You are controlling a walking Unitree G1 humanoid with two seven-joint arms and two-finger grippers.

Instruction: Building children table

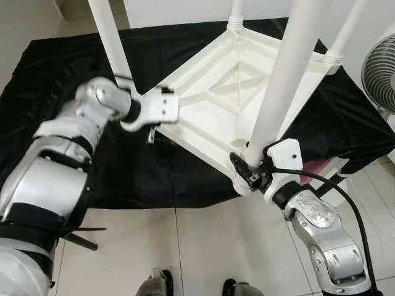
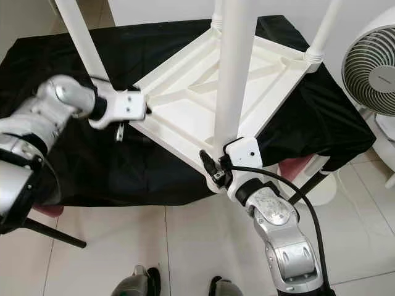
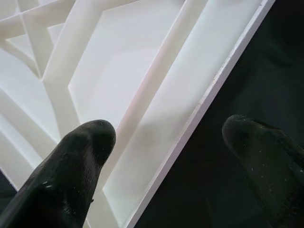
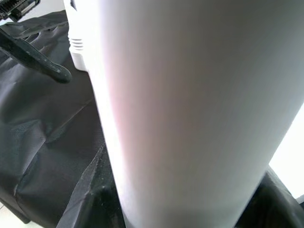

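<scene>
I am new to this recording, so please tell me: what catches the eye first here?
A white children's table lies upside down on a black cloth, its legs pointing up. The right gripper sits at the base of the nearest leg, while the left gripper meets the tabletop's edge, fingers apart.

The children table top is a white plastic square panel lying upside down, its ribbed underside facing up, with raised ribs crossing diagonally between the corners. Four white round legs stand up from its corners. The near leg rises just above the right hand, which sits at that corner's base. Another leg stands just behind the left hand, whose fingers spread across the panel's thin edge, one over the ribbed face and one outside it. The two far legs sit in ridged sockets at the corners well beyond both hands.
</scene>
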